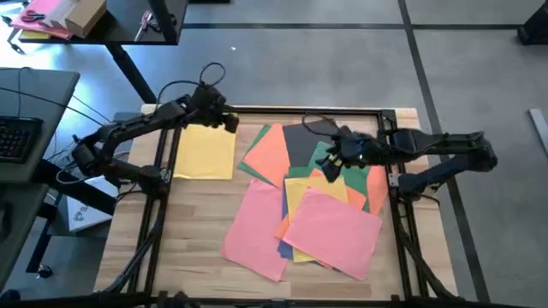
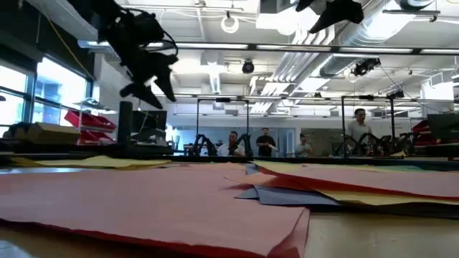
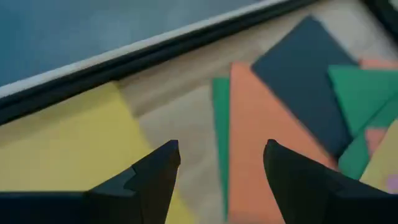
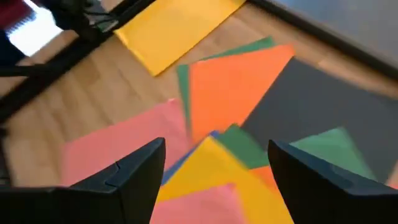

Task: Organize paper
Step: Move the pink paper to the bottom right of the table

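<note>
The paper lies on the wooden table. One yellow sheet (image 1: 204,152) lies flat alone at the far left. A loose, overlapping pile fills the middle and right: an orange sheet (image 1: 267,154), a dark grey sheet (image 1: 300,144), green, yellow, blue and two pink sheets (image 1: 257,224) (image 1: 336,229). My left gripper (image 1: 229,122) hangs open above the yellow sheet's far right corner, clear of it. My right gripper (image 1: 327,164) hangs open above the pile's far part, over green and orange paper, holding nothing.
A black frame (image 1: 308,111) runs around the table's far and side edges. Bare wood (image 1: 163,248) shows at the near left. Beyond the table stand a desk with a keyboard (image 1: 17,137) and a shelf with a cardboard box (image 1: 81,15). People stand far off in the room (image 2: 265,143).
</note>
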